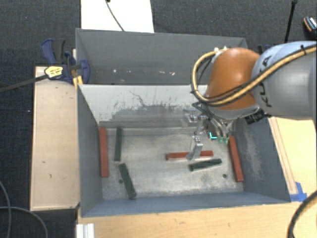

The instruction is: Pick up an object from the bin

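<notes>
**Gripper [194, 153] low over the red bar [176, 156] right of mid-bin; how wide it stands cannot be told.**
Risk: a dark green bar [205, 165] lies just beside the red bar, so a closure here may catch both or knock one askew and lose the grip. The bin [148, 53] also holds a red bar at the right wall [236, 160], another at the left wall [103, 152], and two dark green bars [118, 144] [127, 181] at left.
</notes>
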`<action>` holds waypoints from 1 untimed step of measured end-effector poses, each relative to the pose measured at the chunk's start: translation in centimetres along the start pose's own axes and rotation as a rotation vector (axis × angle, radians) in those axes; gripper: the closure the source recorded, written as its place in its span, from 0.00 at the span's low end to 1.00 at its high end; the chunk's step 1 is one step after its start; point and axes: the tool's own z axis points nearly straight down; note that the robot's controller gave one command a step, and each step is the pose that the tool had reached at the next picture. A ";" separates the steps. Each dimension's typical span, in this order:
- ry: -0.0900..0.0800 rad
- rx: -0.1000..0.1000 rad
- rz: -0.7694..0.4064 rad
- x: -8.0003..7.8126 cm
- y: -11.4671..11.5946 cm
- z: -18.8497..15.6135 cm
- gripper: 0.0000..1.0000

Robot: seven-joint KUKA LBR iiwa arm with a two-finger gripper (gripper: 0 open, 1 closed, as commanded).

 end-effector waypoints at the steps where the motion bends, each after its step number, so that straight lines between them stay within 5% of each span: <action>1: 0.000 0.001 -0.039 0.7 0.0 7.5 0.00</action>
